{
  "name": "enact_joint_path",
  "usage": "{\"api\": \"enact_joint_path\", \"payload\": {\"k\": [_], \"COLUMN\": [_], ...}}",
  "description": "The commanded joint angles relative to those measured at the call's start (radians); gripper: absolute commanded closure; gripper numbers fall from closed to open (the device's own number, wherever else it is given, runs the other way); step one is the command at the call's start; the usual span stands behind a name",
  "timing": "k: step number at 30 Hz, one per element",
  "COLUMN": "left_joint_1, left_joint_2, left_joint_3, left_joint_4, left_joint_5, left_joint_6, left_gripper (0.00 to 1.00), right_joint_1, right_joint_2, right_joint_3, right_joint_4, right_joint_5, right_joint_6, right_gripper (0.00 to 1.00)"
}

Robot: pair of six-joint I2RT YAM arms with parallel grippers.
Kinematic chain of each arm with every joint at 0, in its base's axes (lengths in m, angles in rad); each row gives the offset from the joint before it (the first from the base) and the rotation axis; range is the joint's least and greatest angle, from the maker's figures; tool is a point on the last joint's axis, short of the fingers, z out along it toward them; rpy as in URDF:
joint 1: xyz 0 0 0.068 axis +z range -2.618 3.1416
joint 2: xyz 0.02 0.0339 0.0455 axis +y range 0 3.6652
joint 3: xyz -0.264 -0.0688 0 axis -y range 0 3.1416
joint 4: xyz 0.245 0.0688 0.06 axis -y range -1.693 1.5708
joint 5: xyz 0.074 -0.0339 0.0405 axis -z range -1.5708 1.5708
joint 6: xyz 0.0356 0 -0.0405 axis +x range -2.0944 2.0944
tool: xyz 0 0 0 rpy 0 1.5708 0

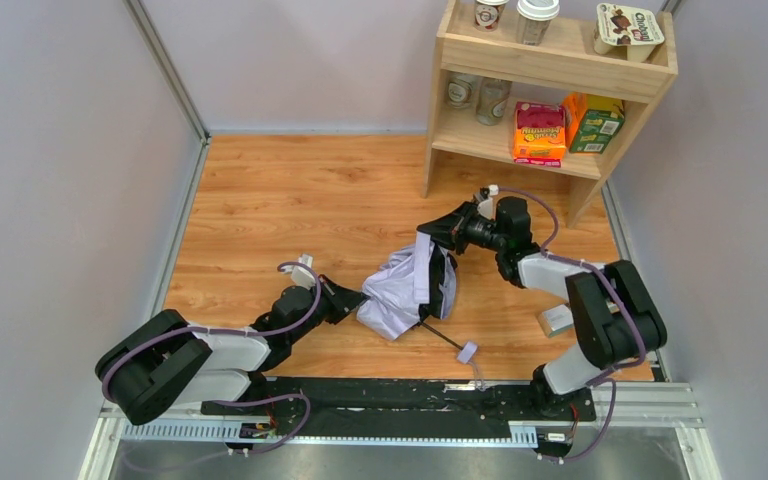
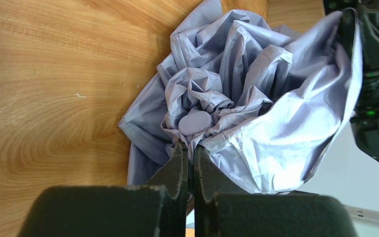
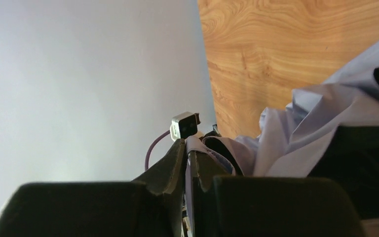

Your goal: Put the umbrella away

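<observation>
The umbrella [image 1: 405,288] is a crumpled pale lavender bundle lying on the wooden table between the two arms. Its slim black shaft [image 1: 442,337] sticks out toward the near edge and ends at a small pale tab [image 1: 467,352]. My left gripper [image 1: 353,300] is at the bundle's left side. In the left wrist view it [image 2: 190,149] is shut on fabric just below the round lavender tip cap [image 2: 195,122]. My right gripper [image 1: 430,243] is at the bundle's top, shut on a raised fold of fabric [image 3: 193,146]. The handle is hidden.
A wooden shelf unit [image 1: 550,90] stands at the back right, holding cups, jars and snack boxes. A small grey box [image 1: 557,320] lies beside the right arm. Grey walls close in the table at left, back and right. The right arm's body [image 2: 375,74] shows beyond the fabric in the left wrist view.
</observation>
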Motion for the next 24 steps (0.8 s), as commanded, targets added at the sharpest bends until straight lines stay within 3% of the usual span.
{"api": "enact_joint_path", "payload": {"k": [1, 9, 12, 18, 20, 22, 24], "left_joint_1": [-0.003, -0.003, -0.003, -0.003, -0.003, -0.003, -0.003], "left_joint_2": [-0.011, -0.032, -0.034, -0.052, -0.057, -0.061, -0.064], "left_joint_3": [-0.033, -0.040, -0.040, -0.047, -0.045, -0.044, -0.041], "left_joint_4": [-0.034, -0.057, -0.058, -0.074, -0.080, -0.087, -0.090], "left_joint_5": [-0.010, -0.022, -0.022, -0.028, -0.031, -0.033, -0.034], "left_joint_6": [0.009, 0.007, 0.002, 0.001, 0.001, 0.001, -0.002], "left_gripper": [1.00, 1.00, 1.00, 1.00, 1.00, 1.00, 1.00], "right_joint_1": [-0.038, -0.075, -0.081, -0.091, -0.109, -0.126, -0.129], "right_joint_2": [0.128, 0.418, 0.407, 0.300, 0.300, 0.283, 0.251], "right_joint_3": [-0.026, -0.008, 0.029, 0.119, 0.153, 0.240, 0.357], "right_joint_4": [0.330, 0.832, 0.659, 0.159, 0.042, -0.173, -0.500], "right_joint_5": [-0.034, 0.016, 0.034, 0.141, 0.180, 0.230, 0.323], "right_joint_6": [0.148, 0.465, 0.348, -0.005, -0.105, -0.274, -0.489], "right_gripper": [0.88, 0.69, 0.63, 0.41, 0.40, 0.38, 0.34]}}
